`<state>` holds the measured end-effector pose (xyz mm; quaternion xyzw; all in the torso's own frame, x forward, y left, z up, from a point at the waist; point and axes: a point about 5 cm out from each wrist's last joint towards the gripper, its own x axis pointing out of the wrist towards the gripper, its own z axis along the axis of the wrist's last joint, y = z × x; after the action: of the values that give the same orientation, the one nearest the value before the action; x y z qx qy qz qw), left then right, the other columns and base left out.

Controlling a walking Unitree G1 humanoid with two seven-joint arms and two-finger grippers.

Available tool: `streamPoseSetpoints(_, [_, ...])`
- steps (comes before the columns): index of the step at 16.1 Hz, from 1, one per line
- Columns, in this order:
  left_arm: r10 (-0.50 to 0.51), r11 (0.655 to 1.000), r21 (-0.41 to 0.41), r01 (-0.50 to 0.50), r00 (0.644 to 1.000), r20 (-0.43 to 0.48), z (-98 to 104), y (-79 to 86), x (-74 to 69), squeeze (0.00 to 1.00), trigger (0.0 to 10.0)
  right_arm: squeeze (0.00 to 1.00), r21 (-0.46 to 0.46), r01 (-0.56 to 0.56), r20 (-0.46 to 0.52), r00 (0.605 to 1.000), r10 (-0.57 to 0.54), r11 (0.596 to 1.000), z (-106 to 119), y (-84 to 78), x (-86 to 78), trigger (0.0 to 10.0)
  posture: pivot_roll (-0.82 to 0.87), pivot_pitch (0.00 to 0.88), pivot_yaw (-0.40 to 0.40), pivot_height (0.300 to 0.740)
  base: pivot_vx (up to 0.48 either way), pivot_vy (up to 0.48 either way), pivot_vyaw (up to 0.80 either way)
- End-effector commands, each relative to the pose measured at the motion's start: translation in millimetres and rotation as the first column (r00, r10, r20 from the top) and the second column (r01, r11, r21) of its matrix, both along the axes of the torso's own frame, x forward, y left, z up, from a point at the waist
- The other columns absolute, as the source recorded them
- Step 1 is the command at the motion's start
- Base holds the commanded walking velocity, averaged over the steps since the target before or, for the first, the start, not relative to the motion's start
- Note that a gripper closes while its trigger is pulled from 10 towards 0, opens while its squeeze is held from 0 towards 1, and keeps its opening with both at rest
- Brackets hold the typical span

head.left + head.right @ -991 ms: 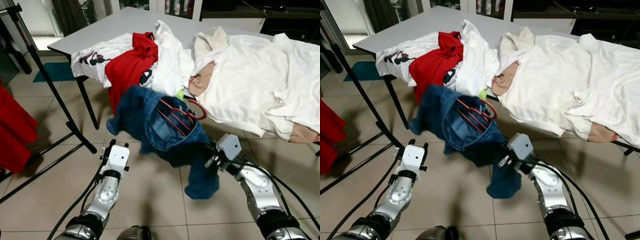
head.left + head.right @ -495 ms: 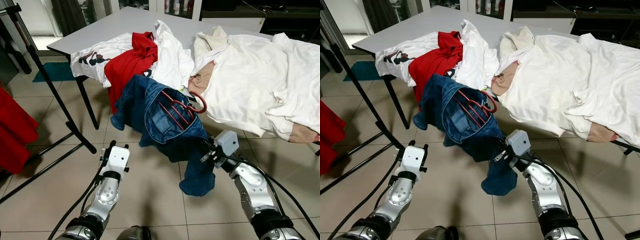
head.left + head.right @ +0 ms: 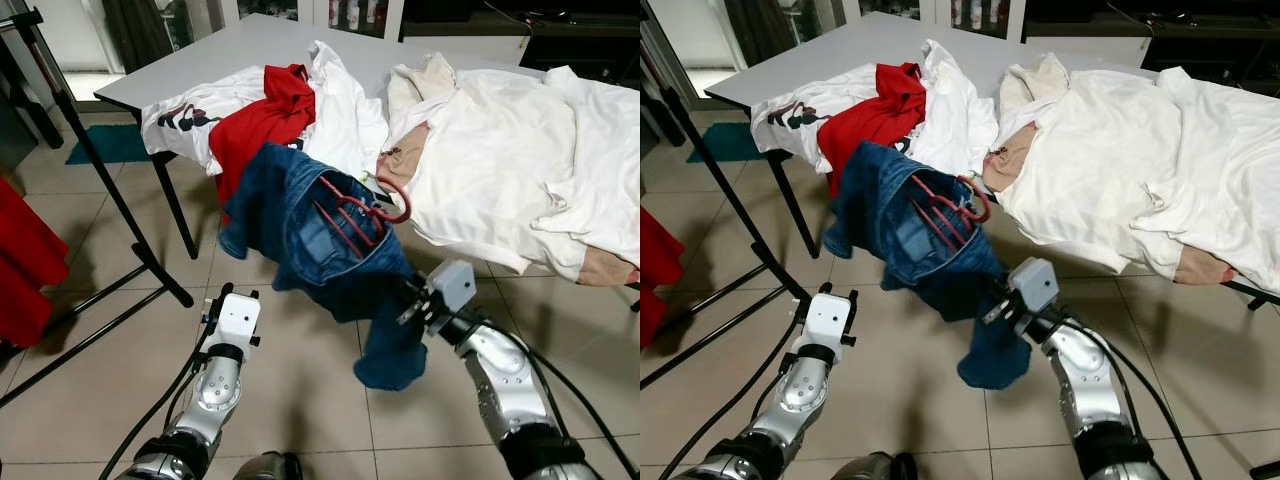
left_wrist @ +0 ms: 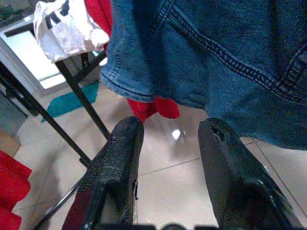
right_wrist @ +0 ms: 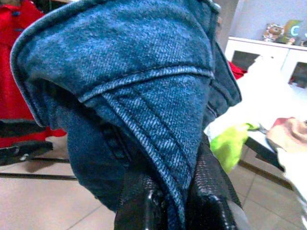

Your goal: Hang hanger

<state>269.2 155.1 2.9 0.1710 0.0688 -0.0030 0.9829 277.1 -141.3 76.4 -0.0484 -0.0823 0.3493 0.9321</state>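
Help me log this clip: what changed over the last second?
The right end effector, shut on the denim garment, held it and its red hanger nearly in place. The left end effector stayed low and open, and the clothes pile is unchanged.

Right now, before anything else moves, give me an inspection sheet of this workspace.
Surface: grey table, partly bare; beige tiled floor below.
Job's things: blue denim garment held off the floor, with a red multi-bar hanger in it; black rack frame on the robot's left.
Clutter: red shirt, white printed shirt and large white sheets heaped on the table.
Grippers: right pincer shut on denim fabric; left pincer open, holding nothing, below the denim hem.
Cables: black cables run along both arms.
Surroundings: red cloth at far left; teal mat behind the rack.
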Motion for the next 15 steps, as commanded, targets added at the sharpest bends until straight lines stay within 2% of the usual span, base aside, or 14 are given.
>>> streamPoseSetpoints(1, [0.018,1.0,-0.025,-0.019,1.0,-0.023,-4.8,2.4,-5.3,0.0,10.0,0.0,0.03,-0.047,0.026,0.999,0.046,0.998,8.1,7.2,-0.5,10.0,0.03,0.0,0.072,0.74,0.0,0.0,0.0])
streamPoseSetpoints(4, [0.037,0.999,-0.037,-0.038,0.999,-0.025,-5.9,4.8,-7.3,0.0,10.0,0.0,0.045,-0.058,0.011,0.998,0.058,0.997,8.5,7.0,-0.1,10.0,0.04,0.0,0.072,0.74,0.0,0.0,0.0])
streamPoseSetpoints(15, [0.052,0.998,-0.04,-0.053,0.998,-0.023,-4.7,6.0,-5.5,0.0,10.0,0.0,0.033,-0.045,-0.005,0.999,0.045,0.998,12.4,2.2,4.3,10.0,0.03,0.0,0.071,0.74,0.0,0.0,0.8])
